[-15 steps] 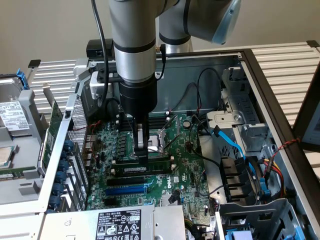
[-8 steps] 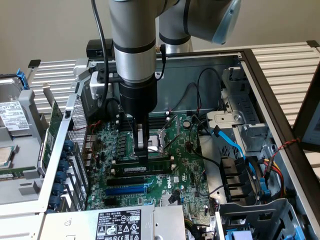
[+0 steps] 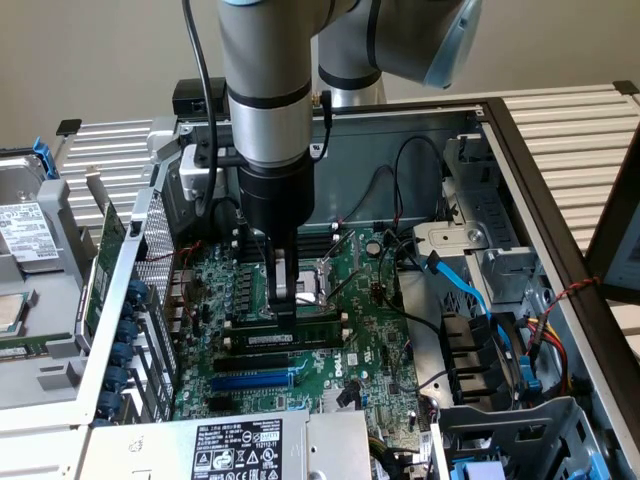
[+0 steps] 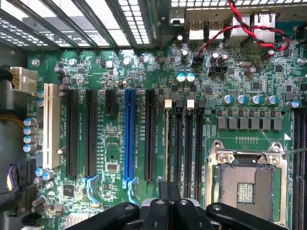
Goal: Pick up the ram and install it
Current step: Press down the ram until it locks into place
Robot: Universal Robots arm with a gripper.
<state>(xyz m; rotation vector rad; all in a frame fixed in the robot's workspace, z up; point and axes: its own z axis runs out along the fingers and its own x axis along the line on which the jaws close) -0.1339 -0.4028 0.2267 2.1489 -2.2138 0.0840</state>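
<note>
Claw [image 3: 284, 312] down inside the open PC case [image 3: 520, 150], fingers pressed together w/ nothing between them, tips right on top of the ram [image 3: 290, 338]. Ram lies flat along a memory slot on the motherboard [image 3: 370, 330], directly under the claw, white label showing on its side. In the wrist view the claw [image 4: 169, 191] hangs over the black memory slots [image 4: 184, 139], next to the empty CPU socket [image 4: 247, 184].
</note>
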